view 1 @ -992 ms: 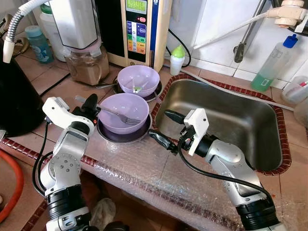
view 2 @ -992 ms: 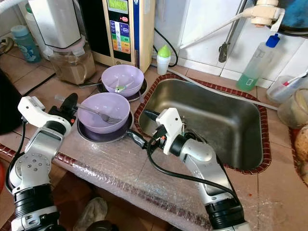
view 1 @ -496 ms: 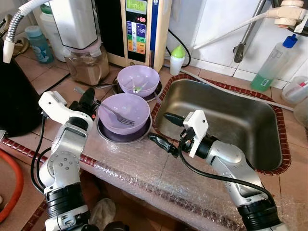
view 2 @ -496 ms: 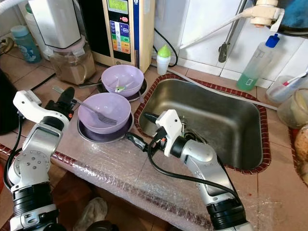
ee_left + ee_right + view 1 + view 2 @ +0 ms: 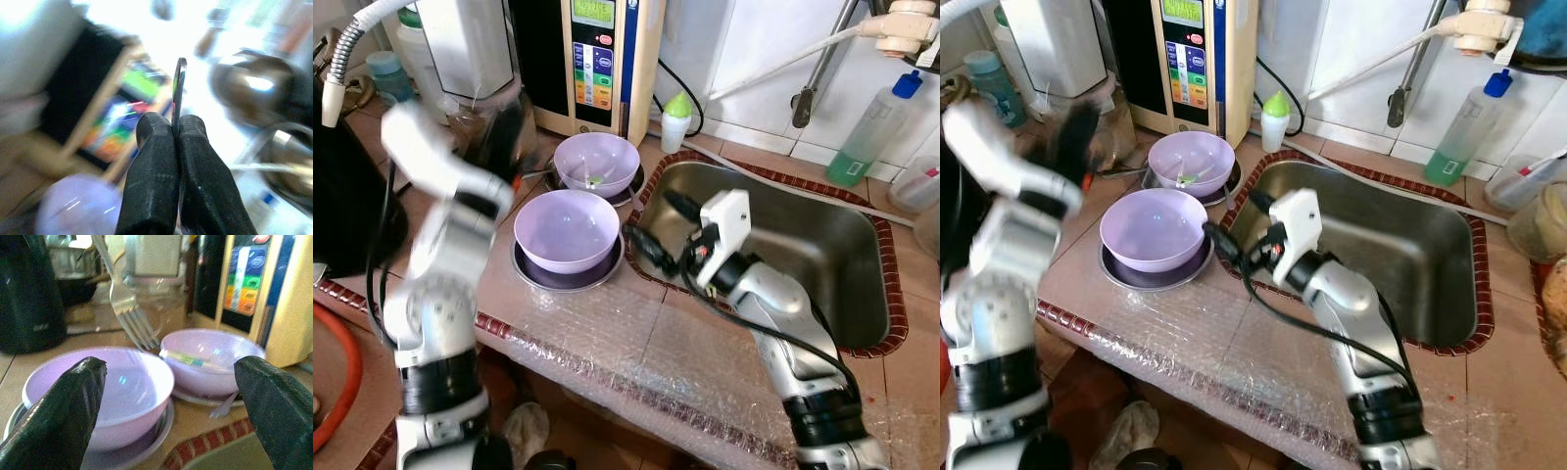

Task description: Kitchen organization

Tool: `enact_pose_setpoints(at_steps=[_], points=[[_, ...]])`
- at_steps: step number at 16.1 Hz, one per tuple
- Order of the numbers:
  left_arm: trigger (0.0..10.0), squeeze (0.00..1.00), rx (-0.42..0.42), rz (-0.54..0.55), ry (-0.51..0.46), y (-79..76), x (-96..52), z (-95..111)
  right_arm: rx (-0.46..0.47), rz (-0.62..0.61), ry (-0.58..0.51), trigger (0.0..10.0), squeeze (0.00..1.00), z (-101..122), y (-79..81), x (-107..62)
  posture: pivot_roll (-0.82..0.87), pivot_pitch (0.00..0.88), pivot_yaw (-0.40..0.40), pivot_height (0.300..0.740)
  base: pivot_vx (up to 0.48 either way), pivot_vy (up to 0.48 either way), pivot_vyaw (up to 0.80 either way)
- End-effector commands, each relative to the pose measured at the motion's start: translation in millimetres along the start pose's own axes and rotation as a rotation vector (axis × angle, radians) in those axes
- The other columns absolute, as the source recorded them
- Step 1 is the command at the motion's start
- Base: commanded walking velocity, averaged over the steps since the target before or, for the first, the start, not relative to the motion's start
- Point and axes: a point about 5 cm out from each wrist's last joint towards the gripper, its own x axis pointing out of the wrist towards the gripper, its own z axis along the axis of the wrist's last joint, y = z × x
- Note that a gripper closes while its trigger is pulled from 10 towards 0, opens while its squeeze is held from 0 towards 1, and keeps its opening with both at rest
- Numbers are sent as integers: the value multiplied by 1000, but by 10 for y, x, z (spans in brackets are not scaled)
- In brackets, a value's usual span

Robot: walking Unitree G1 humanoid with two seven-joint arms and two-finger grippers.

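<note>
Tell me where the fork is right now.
The fork is in the air, pinched in the left gripper, above the near purple bowl on the counter left of the sink.

1. My left arm is raised and blurred in the head views, its silver forearm bent upward.
2. My left gripper (image 5: 176, 147) has its fingers pressed together, clamping a thin metal fork handle (image 5: 178, 88).
3. My right arm reaches forward, elbow bent.
4. My right gripper (image 5: 656, 230) has its black fingers (image 5: 58, 406) spread wide, holding nothing.
</note>
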Motion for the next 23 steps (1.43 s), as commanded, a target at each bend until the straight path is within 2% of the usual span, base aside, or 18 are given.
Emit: enact_pose_setpoints(at_steps=[1,2,6,8,9,10,14,23], points=[[0,0,38,-130,54,-185,54,-38,-4,-20,-17,10000,0,43,-37,19,15,0,3,740,0,0,0],[0,0,87,-231,103,-302,77,-98,-2,-20,-25,10000,0,52,-31,42,15,0,3,740,0,0,0],[0,0,185,-357,210,-429,143,-289,-31,-45,-63,10000,0,127,-20,110,17,0,10,740,0,0,0],[0,0,191,-405,242,-488,134,-365,-32,-53,-68,10000,0,134,-22,116,11,0,17,740,0,0,0],[0,0,191,-426,257,-513,122,-397,-33,-56,-70,4745,0,136,-23,116,11,0,17,740,0,0,0],[0,0,194,-454,287,-544,100,-470,-32,-70,-75,0,0,139,-26,117,8,0,20,740,0,0,0],[0,0,204,-471,334,-539,23,-614,-37,-106,-50,0,0,100,-75,102,6,0,23,740,0,0,0],[0,0,224,-452,343,-465,-31,-696,-6,-229,79,0,0,-94,-265,51,5,0,12,740,0,0,0]])
